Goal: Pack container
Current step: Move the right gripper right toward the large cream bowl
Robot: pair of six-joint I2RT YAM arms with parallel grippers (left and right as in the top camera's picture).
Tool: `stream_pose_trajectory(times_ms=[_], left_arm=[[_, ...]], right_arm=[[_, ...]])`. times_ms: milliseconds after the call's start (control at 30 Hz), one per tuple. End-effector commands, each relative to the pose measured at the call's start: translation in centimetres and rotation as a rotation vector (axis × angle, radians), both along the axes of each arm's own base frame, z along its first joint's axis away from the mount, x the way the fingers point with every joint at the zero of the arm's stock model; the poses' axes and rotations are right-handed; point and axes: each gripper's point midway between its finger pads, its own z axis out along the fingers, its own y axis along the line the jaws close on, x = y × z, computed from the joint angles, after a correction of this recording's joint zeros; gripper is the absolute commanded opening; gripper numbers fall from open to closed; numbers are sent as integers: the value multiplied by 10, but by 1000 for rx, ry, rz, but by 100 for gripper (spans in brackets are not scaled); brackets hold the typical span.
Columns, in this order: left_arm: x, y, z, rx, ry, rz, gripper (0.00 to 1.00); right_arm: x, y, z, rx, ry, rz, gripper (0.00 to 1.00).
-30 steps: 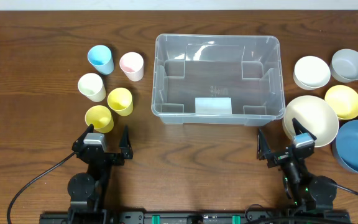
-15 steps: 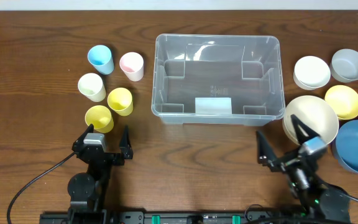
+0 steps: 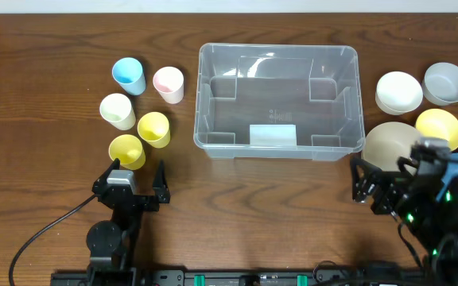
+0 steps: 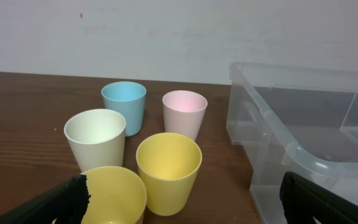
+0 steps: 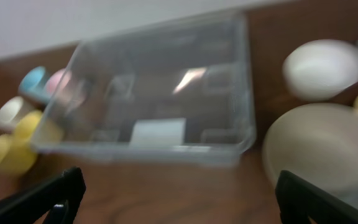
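I observe the container [image 3: 277, 95] at the bench's middle, nearer the far edge. Left claw [image 3: 138, 168] gapes wide at the near edge, gripping nothing. Right claw [image 5: 179, 182] likewise spread, toward the near-right corner.

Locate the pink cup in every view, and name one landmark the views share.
Overhead: pink cup upper left, beside the container's left wall.
Left wrist: centre, right of the blue cup.
Right wrist: blurred pink patch at the left edge.
Shared landmark: the clear container.
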Motion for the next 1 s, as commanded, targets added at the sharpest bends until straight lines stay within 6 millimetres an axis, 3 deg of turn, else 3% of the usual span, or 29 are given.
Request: stream_pose_trajectory(times_ms=[0,200,500,600,767,967], left_arm=[[-1,-2,-15,15,44,-15,98],[-1,-2,-15,15,44,-15,98],[-1,-2,-15,15,44,-15,98],[-1,-2,-15,15,44,-15,98],[-1,-2,-15,15,44,-15,98],[-1,-2,-15,15,43,-15,98]], right_arm=[[8,5,-5,21,59,28,99],[17,-61,-18,173,209,-501,99],[13,-141,-52,234,356,-835,99],[11,-155,-72,288,471,-830,99],[-13,-175,-107,377,662,-960,99],[-21,-187,-112,402,678,-1020,99]])
